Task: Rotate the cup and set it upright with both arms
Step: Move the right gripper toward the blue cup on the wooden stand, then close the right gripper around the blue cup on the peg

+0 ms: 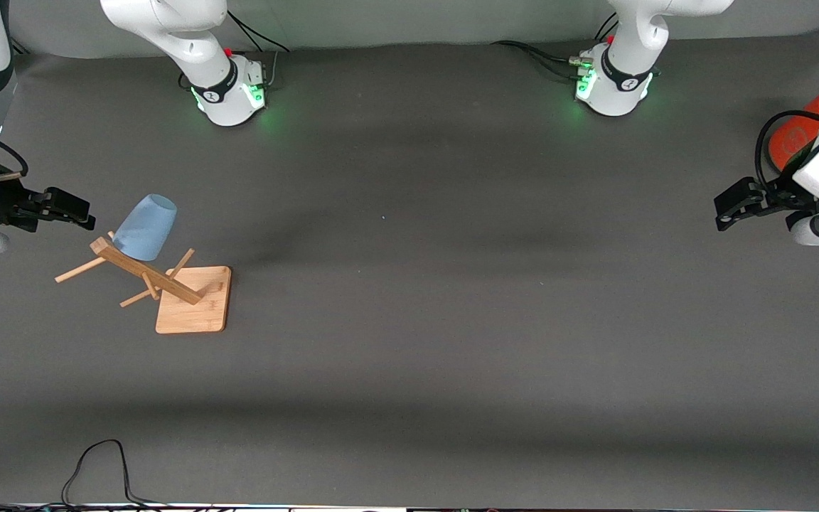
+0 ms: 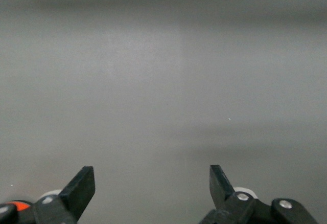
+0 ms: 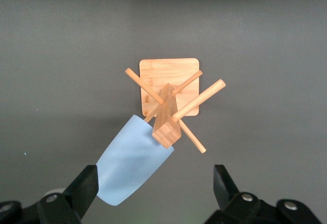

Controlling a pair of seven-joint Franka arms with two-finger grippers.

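My right gripper [image 1: 72, 211] wide open, empty, beside cup [image 1: 145, 227]. Cup hangs inverted on peg of wooden rack [image 1: 168, 284], right arm's end of table. Rack pegs crowd cup. My left gripper [image 1: 729, 210] open, empty, waits over bare table.

Cup [image 1: 146, 227]: mouth hidden against rack [image 1: 146, 274]; peg carrying it not visible.
Cup [image 3: 132, 160] in right wrist view: one edge covered by end effector finger [image 3: 87, 185].
Right end effector [image 1: 72, 210]: wrist cut by frame edge.
Left end effector [image 1: 733, 206]: fingertips dark, gap unreadable in front view; wrist cut by frame edge.
Both arms' upper links cut by top edge.
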